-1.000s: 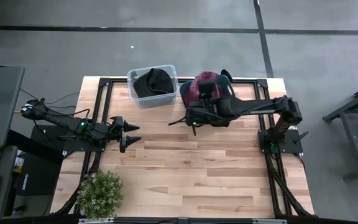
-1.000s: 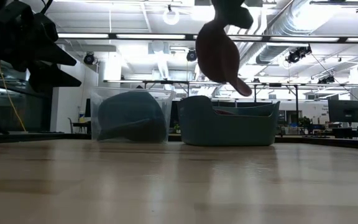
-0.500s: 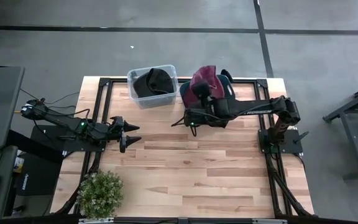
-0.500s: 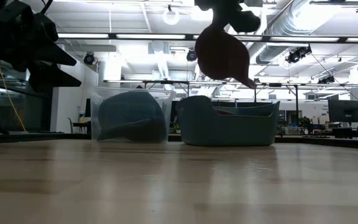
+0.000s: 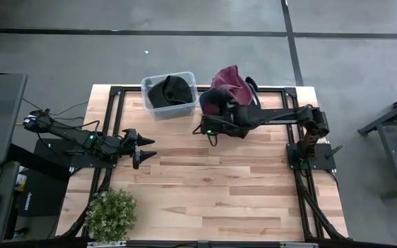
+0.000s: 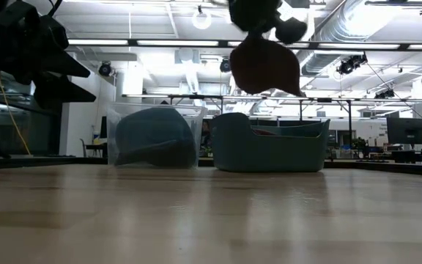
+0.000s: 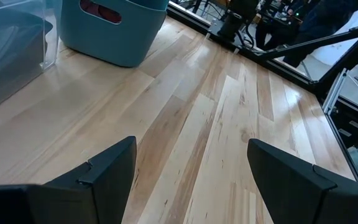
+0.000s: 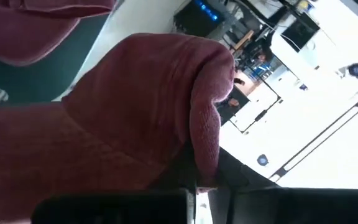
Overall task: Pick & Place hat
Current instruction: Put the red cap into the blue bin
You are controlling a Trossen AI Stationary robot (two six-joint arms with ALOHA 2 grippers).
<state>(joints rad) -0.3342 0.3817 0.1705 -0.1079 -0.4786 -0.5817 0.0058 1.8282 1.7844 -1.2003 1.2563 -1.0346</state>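
Note:
A maroon hat [image 5: 230,81] hangs in my right gripper [image 5: 220,105] over the teal bin [image 5: 202,100] at the table's far edge. In the low view the hat [image 6: 264,67] is clear above the bin [image 6: 269,143], under the gripper [image 6: 258,26]. The right wrist view is filled by the hat [image 8: 135,112]; a second maroon piece [image 8: 42,18] lies in the bin below. My left gripper [image 5: 143,148] waits open above the table's left side, touching nothing. My right gripper is shut on the maroon hat's cloth [image 8: 185,168], coming nearly level from the near side. The gripper's own body hides the exact place of contact. The hat is lifted clear over the teal bin and hangs below the fingers, its bulk swung toward the far edge.
A clear bin [image 5: 147,87] holding a dark hat [image 5: 171,91] stands left of the teal bin at the far edge. A potted plant [image 5: 110,215] sits at the near left corner. Bare wood [image 5: 226,186] spreads across the middle and near side.
My right gripper has moved toward the table's far edge and tipped, carrying the maroon hat with it. The hat, which hung long and pointed down, has swung up and outward over the teal bin's far side.

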